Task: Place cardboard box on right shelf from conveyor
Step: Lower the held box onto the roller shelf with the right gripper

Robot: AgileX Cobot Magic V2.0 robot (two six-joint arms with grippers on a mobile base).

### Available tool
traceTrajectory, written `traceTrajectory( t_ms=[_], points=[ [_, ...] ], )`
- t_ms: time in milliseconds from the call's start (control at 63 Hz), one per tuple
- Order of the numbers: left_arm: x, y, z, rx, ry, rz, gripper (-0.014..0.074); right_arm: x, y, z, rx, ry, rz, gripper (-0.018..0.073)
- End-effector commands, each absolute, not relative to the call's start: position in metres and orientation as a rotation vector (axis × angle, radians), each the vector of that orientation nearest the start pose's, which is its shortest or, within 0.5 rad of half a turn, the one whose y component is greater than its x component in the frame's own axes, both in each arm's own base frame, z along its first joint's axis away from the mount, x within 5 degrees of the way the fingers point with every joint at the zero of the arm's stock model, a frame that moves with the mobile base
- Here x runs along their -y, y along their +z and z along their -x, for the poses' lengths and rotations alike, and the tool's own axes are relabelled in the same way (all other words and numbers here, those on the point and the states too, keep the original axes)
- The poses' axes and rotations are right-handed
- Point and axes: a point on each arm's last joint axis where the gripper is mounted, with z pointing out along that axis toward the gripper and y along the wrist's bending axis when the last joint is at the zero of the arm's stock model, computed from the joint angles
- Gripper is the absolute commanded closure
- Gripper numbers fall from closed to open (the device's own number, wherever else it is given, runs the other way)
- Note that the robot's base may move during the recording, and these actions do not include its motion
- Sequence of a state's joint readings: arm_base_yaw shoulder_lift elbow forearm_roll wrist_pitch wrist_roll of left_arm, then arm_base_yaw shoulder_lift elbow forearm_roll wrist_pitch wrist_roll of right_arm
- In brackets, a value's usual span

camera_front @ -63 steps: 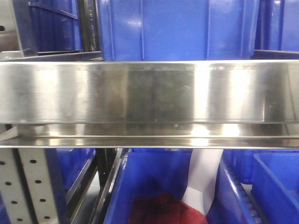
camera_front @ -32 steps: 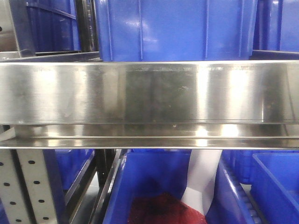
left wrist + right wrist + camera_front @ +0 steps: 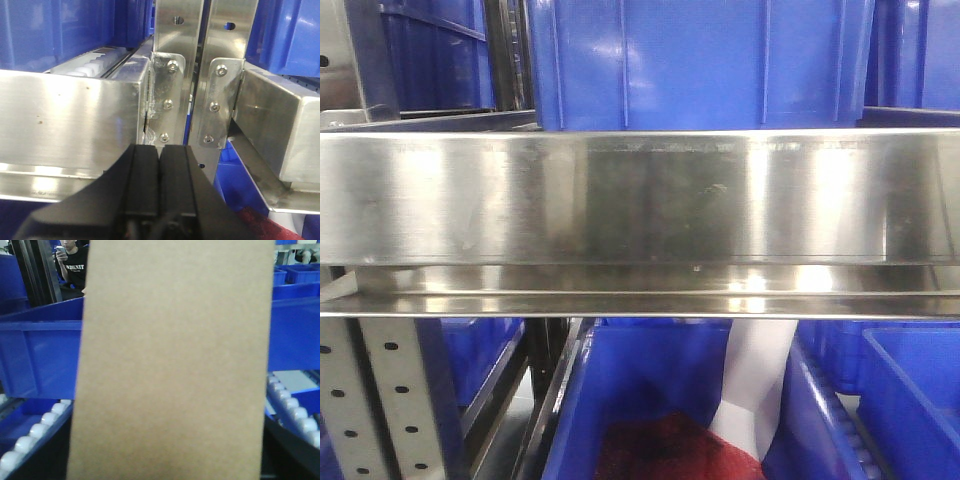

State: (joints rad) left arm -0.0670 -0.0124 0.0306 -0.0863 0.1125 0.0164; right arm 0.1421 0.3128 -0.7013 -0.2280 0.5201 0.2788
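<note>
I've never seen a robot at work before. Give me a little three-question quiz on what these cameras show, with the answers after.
1. True or false: the left gripper is shut with nothing between its fingers.
2. In the right wrist view, what fills the middle? A) a glass bottle B) the cardboard box C) a red ball
3. In the front view, what colour are the bins above and below the steel shelf lip?
Key: 1 true. 2 B. 3 blue.
</note>
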Motion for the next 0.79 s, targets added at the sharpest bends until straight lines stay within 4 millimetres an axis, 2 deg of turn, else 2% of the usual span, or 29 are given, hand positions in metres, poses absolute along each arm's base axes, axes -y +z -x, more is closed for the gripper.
traceTrajectory(
  t_ms=[0, 159, 317, 476, 634, 777],
  points=[
    [0.004, 0.203, -0.056, -1.516, -0.125, 0.003, 0.0715, 0.001, 0.404, -0.057, -1.464, -0.002, 0.061, 0.0377],
    [0.004, 0.203, -0.056, -1.516, -0.125, 0.003, 0.0715, -0.004, 0.424, -0.089, -1.501, -0.161, 0.217, 0.0377],
    [0.004, 0.203, -0.056, -1.516, -0.125, 0.003, 0.0715, -0.011, 0.443, -0.132, -1.549, -0.311, 0.397, 0.0377],
    [0.004, 0.203, -0.056, -1.516, -0.125, 0.003, 0.0715, -0.031, 0.456, -0.161, -1.53, -0.392, 0.651, 0.0377],
    [0.004, 0.203, -0.056, -1.516, -0.125, 0.003, 0.0715, -0.066, 0.452, -0.181, -1.459, -0.456, 0.993, 0.0377],
    [0.004, 0.203, -0.056, -1.516, -0.125, 0.003, 0.0715, -0.097, 0.437, -0.194, -1.366, -0.5, 1.258, 0.0377]
  ],
)
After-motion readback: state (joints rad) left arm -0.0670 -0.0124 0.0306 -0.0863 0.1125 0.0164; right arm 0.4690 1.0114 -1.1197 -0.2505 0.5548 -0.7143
